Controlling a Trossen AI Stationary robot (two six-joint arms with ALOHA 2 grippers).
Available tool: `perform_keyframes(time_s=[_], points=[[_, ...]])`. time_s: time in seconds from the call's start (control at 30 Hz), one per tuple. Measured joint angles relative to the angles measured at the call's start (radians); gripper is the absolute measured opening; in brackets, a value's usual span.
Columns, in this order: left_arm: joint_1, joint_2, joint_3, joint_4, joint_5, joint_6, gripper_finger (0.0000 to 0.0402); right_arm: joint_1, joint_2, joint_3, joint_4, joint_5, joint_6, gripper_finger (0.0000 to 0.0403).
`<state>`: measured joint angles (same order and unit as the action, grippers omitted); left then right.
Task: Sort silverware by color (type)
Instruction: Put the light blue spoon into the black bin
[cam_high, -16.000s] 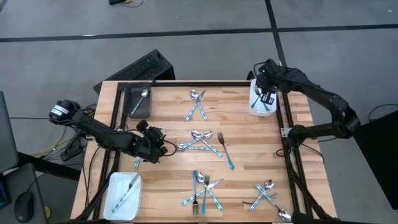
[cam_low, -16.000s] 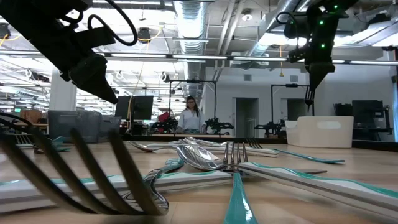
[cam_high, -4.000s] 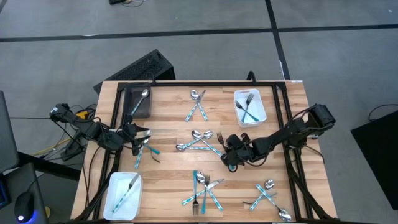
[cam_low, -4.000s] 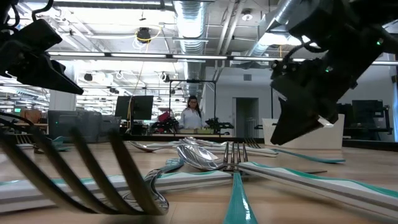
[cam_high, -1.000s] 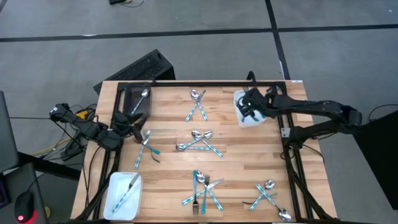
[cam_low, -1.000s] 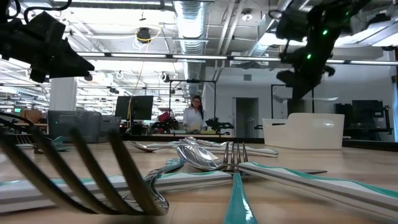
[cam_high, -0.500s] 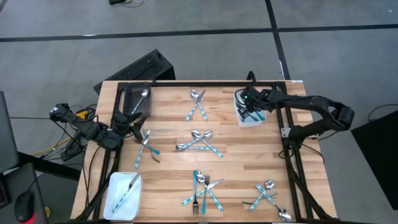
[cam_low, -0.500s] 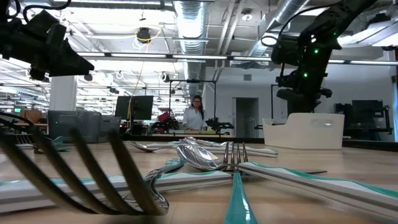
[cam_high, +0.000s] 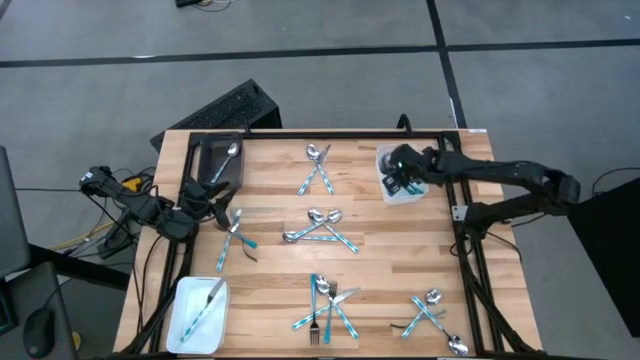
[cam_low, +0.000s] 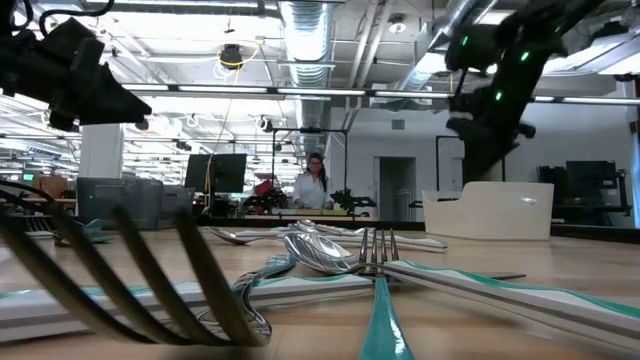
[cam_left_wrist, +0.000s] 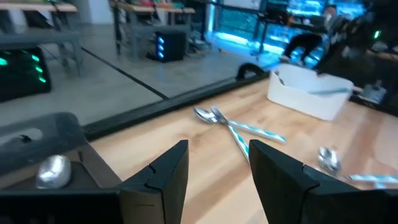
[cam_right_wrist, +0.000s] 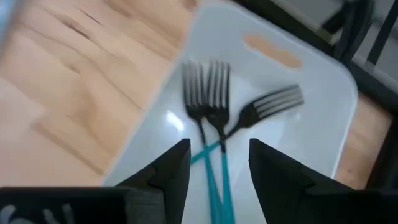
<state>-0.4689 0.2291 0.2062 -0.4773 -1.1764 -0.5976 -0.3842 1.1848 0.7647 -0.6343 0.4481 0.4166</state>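
The right gripper (cam_right_wrist: 214, 165) hangs over the far right white tray (cam_high: 384, 182), jaws spread with nothing between them. Straight ahead of those jaws, the right wrist view shows three forks (cam_right_wrist: 214, 109) lying in the tray: two side by side with tines pointing away from the jaws and teal handles running back toward them, a third angled across with its tines off to one side. From above, the arm covers most of that tray and the forks cannot be made out. The left gripper (cam_left_wrist: 214, 168) sits near the table's left edge, jaws apart and empty. Beyond them the left wrist view shows a spoon crossed with another piece of silverware (cam_left_wrist: 231, 127) on the pale wood, heads toward the black table rail, handles trailing away, and off to one side a spoon bowl (cam_left_wrist: 53, 171) in the dark grey bin (cam_high: 207, 160). The high view alone gives the rest of the silverware (cam_high: 322, 228): crossed clusters down the middle of the wooden table (cam_high: 280, 290), one at the near right corner (cam_high: 428, 312), a small group just beside the left jaws (cam_high: 232, 238), and one piece lying lengthwise in the near left white tray (cam_high: 185, 330). Heads are shiny metal, handles slim and teal. The low view shows fork tines (cam_low: 375, 243) close up and a person (cam_low: 315, 185) far behind.
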Motion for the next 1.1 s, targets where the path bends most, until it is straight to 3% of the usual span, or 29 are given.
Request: perform_keyframes(time_s=[0.13, 0.23, 0.47, 0.6, 0.87, 1.1], points=[[0.000, 0.000, 0.000, -0.044, 0.040, -0.068, 0.0155, 0.208, -0.098, 0.000, -0.031, 0.099, 0.114, 0.0182], [0.000, 0.000, 0.000, -0.068, 0.062, -0.109, 0.0155, 0.386, -0.144, 0.001, -0.044, 0.108, 0.213, 0.0176], [0.000, 0.000, 0.000, -0.070, 0.071, -0.132, 0.0155, 0.727, -0.091, 0.001, -0.035, 0.102, 0.409, 0.0162], [0.000, 0.000, 0.000, -0.071, 0.074, -0.144, 0.0155, 0.856, -0.017, 0.001, -0.046, 0.054, 0.531, 0.0154], [0.000, 0.000, 0.000, -0.074, 0.035, -0.124, 0.0155, 1.043, 0.098, 0.000, -0.106, -0.191, 0.873, 0.0139], [0.000, 0.000, 0.000, -0.074, 0.015, -0.124, 0.0155, 1.204, 0.101, 0.026, -0.194, -0.169, 1.082, 0.0132]])
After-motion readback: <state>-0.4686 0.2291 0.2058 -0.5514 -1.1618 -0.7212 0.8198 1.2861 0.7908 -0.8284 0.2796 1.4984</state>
